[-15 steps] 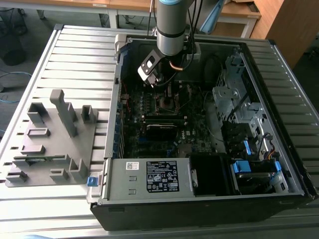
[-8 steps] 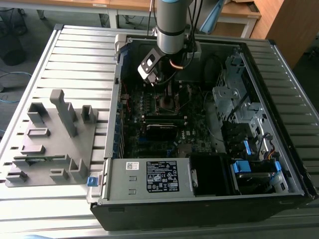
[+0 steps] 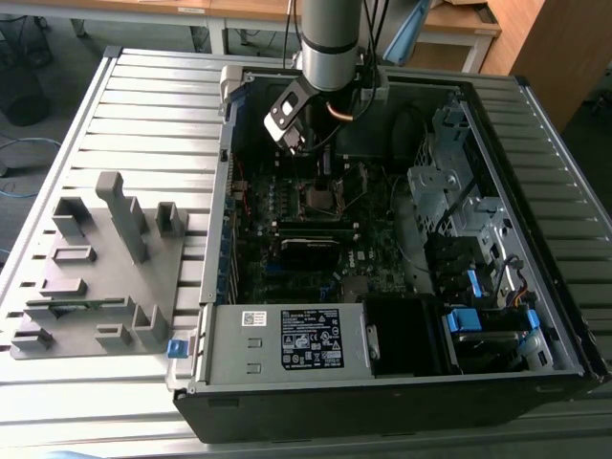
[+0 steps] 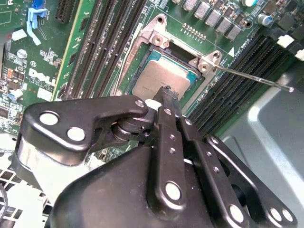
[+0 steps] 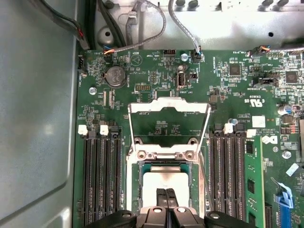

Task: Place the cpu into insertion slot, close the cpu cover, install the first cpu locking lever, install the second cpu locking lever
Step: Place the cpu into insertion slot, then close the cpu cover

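The gripper (image 4: 167, 92) has its fingers pressed together, narrow, with nothing between them. The tips are on the cpu (image 4: 159, 76) or just above it. The cpu lies flat in the insertion slot (image 5: 136, 176), directly under the tips. Just beyond them the cpu cover (image 5: 168, 103) is swung open over the green board (image 5: 228, 95). A thin lever (image 4: 251, 79) sticks out free beside the slot. Around all this is the open computer case (image 3: 218, 191), on a grey slatted table (image 3: 143, 105). Farther off are wooden desks (image 3: 191, 10).

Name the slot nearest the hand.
The square insertion slot holding the cpu: the hand is right over it; the long black slots flank it.
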You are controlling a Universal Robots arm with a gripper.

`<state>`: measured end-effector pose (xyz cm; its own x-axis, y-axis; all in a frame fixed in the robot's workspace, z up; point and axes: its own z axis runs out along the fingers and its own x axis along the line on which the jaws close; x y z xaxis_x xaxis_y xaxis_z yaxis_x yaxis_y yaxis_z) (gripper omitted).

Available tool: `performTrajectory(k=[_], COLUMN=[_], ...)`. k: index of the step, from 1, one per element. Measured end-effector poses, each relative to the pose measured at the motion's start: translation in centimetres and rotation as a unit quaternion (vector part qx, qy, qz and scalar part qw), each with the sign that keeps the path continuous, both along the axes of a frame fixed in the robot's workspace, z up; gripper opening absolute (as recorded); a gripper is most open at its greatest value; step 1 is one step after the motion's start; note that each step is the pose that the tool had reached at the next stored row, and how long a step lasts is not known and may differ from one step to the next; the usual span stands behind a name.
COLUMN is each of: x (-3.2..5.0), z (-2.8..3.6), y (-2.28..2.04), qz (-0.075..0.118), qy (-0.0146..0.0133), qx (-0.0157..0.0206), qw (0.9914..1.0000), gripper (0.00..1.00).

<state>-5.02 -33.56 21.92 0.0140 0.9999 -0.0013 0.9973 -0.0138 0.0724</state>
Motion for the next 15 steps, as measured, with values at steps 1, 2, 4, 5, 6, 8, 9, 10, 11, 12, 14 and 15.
performTrajectory(k=[1, 2, 4, 5, 6, 8, 9, 10, 11, 12, 14, 15], x=[0.0, 0.0, 0.0, 0.0, 0.0, -0.01, 0.0, 0.0, 0.0, 0.0, 0.0, 0.0], z=[0.0, 0.3, 0.65, 0.66, 0.69, 0.75, 0.79, 0.82, 0.84, 0.85, 0.87, 0.87], y=[0.0, 0.0, 0.0, 0.0, 0.0, -0.01, -0.01, 0.0, 0.0, 0.0, 0.0, 0.0], qz=[0.0, 0.0, 0.0, 0.0, 0.0, 0.0, 0.0, 0.0, 0.0, 0.0, 0.0, 0.0], qy=[0.0, 0.0, 0.0, 0.0001, 0.0001, 0.0001, 0.0001, 0.0, 0.0, 0.0, 0.0, 0.0], qx=[0.0, -0.0001, -0.0001, -0.0001, -0.0002, -0.0002, -0.0001, -0.0001, 0.0, 0.0001, -0.0001, 0.0], qw=[1.0, 1.0, 1.0, 1.0, 1.0, 1.0, 1.0, 1.0, 1.0, 1.0, 1.0, 1.0], gripper=[0.11, 0.11, 0.11, 0.11, 0.11, 0.11, 0.11, 0.11, 0.11, 0.11, 0.11, 0.11])
